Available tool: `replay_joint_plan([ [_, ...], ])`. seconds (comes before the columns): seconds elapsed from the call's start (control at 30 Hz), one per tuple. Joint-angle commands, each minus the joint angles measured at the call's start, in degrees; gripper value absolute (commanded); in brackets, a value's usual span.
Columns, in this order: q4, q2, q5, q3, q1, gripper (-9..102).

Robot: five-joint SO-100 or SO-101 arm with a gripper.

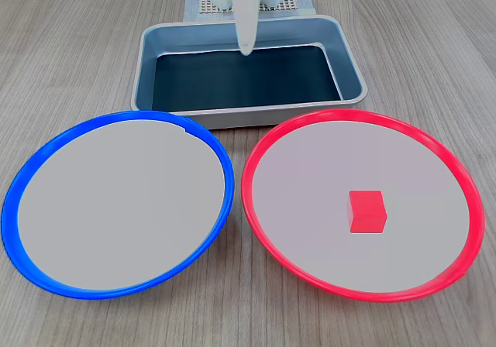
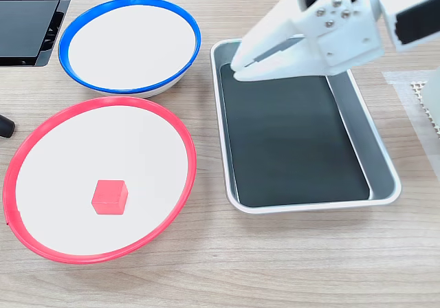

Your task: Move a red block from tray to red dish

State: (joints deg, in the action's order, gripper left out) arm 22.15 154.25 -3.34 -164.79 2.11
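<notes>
Already resting inside the large round shallow plate with pale grey centre and bright red rim (image 1: 263, 142): the small bright-red solid cube (image 1: 366, 211), flat on the pale centre, off-middle toward the plate's right side in a fixed view (image 2: 110, 196) and well clear of the rim in both fixed views. Judged from that, transfer done; nothing left but backing the arm off, if even that.

Just beyond the red-rimmed plate, the rectangular silver-grey metal pan with rounded corners and black flat bottom (image 1: 353, 68), holding no block on its dark floor. Beside the red-rimmed plate, a same-sized round plate with a blue rim (image 1: 46, 157), bare on its pale centre. Underneath everything, a pale wood-grain table (image 1: 434, 45).

Poised over the pan's far end, away from the red-rimmed plate, the white two-finger gripper (image 2: 239, 70), tips pressed nearly together and pinching nothing, well apart from the cube.

As for the cube itself: plain, unmarked faces, crisp edges, uniform saturated red, top face a shade lighter than the sides; sitting square and upright, not tipped, far smaller than the plate around it. Likely rigid and light, by the look of it.
</notes>
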Motion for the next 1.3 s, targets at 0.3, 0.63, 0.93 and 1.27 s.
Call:
replay_joint_plan([
  [0.3,25.66,29.00,-1.14,-8.44,2.29,-1],
  [0.63,34.98,36.39,-0.44,-8.44,3.16,0],
  [0.93,34.98,36.39,-0.26,-8.44,3.08,0],
  [1.27,34.98,36.39,-0.26,-8.44,3.08,0],
])
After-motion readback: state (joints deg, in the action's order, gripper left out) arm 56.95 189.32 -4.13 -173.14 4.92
